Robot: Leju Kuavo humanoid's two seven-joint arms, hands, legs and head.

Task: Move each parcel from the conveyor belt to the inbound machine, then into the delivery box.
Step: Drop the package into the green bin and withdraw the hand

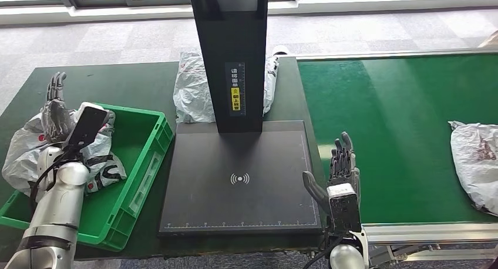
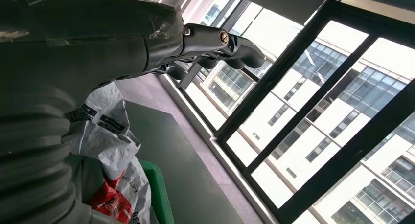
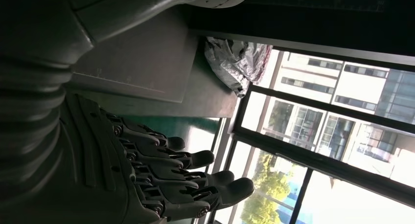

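Note:
A grey plastic parcel (image 1: pixel 474 163) lies on the green conveyor belt (image 1: pixel 387 122) at its right edge. Another parcel (image 1: pixel 194 90) lies behind the inbound machine's black post (image 1: pixel 235 57), and its shiny wrap (image 3: pixel 237 62) appears in the right wrist view. White parcels (image 1: pixel 26 151) with red print (image 2: pixel 110 145) lie in the left part of the green delivery box (image 1: pixel 144 163) on the left. My left hand (image 1: pixel 56 113) hovers open above those parcels. My right hand (image 1: pixel 342 166) stands open, fingers up, between the black scan plate (image 1: pixel 241 181) and the belt, holding nothing.
The dark table (image 1: pixel 129 84) carries the box and the machine. The belt's metal rail (image 1: pixel 423 231) runs along the front edge. Large windows (image 2: pixel 313 121) lie beyond the table's far side.

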